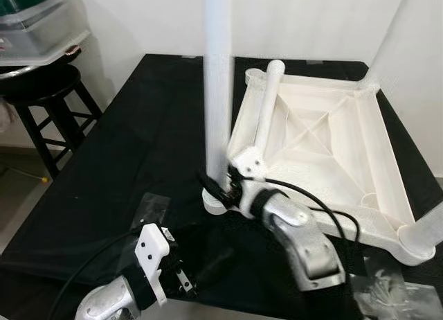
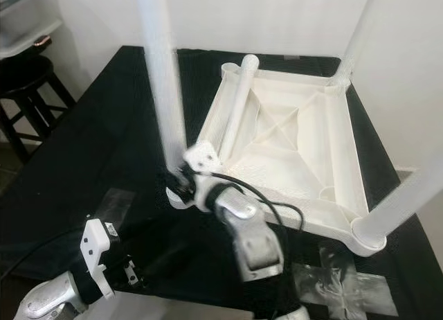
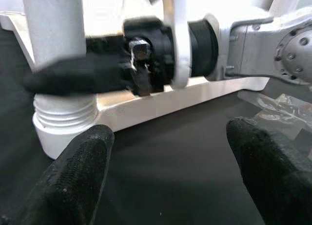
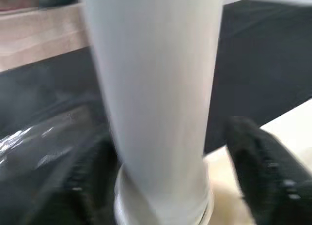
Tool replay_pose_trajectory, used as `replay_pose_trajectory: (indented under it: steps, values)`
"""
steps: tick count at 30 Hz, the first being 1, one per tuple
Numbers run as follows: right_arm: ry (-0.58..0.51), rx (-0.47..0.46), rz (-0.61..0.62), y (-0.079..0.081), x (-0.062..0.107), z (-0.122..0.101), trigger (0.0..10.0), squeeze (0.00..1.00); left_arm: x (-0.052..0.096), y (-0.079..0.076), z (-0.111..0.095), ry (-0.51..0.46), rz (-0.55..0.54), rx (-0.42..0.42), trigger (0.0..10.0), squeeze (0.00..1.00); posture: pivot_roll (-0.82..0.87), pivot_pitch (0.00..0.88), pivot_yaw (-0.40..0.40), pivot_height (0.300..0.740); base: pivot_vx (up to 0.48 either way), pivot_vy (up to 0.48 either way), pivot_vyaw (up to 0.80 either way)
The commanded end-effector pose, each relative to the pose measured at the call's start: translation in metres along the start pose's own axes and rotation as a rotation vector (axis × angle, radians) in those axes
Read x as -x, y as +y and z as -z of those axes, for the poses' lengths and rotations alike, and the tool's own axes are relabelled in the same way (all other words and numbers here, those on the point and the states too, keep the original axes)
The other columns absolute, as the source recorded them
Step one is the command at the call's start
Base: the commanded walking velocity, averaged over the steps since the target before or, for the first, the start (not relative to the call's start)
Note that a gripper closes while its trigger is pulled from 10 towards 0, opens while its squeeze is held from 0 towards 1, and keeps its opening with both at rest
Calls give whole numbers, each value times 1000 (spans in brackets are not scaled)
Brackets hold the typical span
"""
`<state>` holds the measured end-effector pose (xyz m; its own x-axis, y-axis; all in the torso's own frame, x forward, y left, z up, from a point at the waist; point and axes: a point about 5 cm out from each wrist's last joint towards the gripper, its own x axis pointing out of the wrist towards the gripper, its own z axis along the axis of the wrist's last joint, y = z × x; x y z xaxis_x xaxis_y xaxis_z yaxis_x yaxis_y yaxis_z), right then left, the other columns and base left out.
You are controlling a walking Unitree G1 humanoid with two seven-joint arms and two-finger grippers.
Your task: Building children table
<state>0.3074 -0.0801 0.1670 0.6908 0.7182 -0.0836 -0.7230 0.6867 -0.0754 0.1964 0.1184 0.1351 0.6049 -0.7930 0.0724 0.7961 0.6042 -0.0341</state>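
Note:
The white children's table top (image 1: 325,136) lies upside down on a black cloth. A white leg (image 1: 218,91) stands upright in the near left corner socket (image 1: 214,201). My right gripper (image 1: 213,183) is open around this leg just above its threaded base, one black finger (image 4: 263,171) on each side. A loose leg (image 1: 266,105) lies slanted inside the top. Two more legs rise from the far right corner (image 1: 387,36) and the near right corner (image 1: 429,230). My left gripper (image 3: 175,171) is open low over the cloth, a little before the socket, holding nothing.
A black stool (image 1: 41,91) with a clear plastic bin (image 1: 34,22) stands left of the work table. Crumpled clear plastic bags lie on the cloth at the near right (image 1: 394,289) and near left (image 1: 152,209). A white wall runs behind.

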Motion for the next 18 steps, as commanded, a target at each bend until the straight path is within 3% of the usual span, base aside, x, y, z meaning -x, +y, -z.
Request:
replay_pose_trajectory:
  steps: [1, 3, 4, 5, 6, 7, 14, 15, 18]
  values:
    - [-62, 28, -136, 6, 2, -16, 10000, 1000, 2, 1, 4, 11, -8, 14, 10000, 0, -48, 171, 2, 740, 0, 0, 0]
    - [-78, 66, -203, 6, 7, -24, 10000, 1000, 2, 1, 4, 11, -7, 14, 10000, 0, -49, 170, 4, 740, 0, 0, 0]
    - [-77, 113, -287, 5, 11, -30, 10000, 949, 2, 1, 4, 11, -6, 14, 10000, 0, -47, 169, 3, 740, 0, 0, 0]
    - [-62, 153, -344, 1, 14, -33, 10000, 306, 1, 1, 4, 12, -5, 14, 10000, 0, -42, 167, 4, 740, 0, 0, 0]
    - [-62, 153, -344, 1, 14, -33, 10000, 306, 1, 1, 4, 12, -5, 14, 10000, 0, -42, 167, 4, 740, 0, 0, 0]
    - [-26, 177, -428, -9, 14, -35, 10000, 0, 1, 0, 4, 13, -3, 14, 10000, 0, -37, 165, 0, 740, 0, 0, 0]
    - [-5, 175, -568, -26, 2, -44, 10000, 0, 1, 0, 5, 15, -5, 12, 10000, 0, -21, 161, -3, 740, 0, 0, 0]
    - [-3, 155, -602, -28, 0, -45, 0, 0, 1, 0, 5, 16, -5, 12, 10000, 0, -20, 161, -2, 740, 0, 0, 0]
    - [-2, 133, -641, -30, -1, -46, 0, 0, 1, -1, 5, 17, -5, 12, 10000, 0, -18, 162, -6, 740, 0, 0, 0]
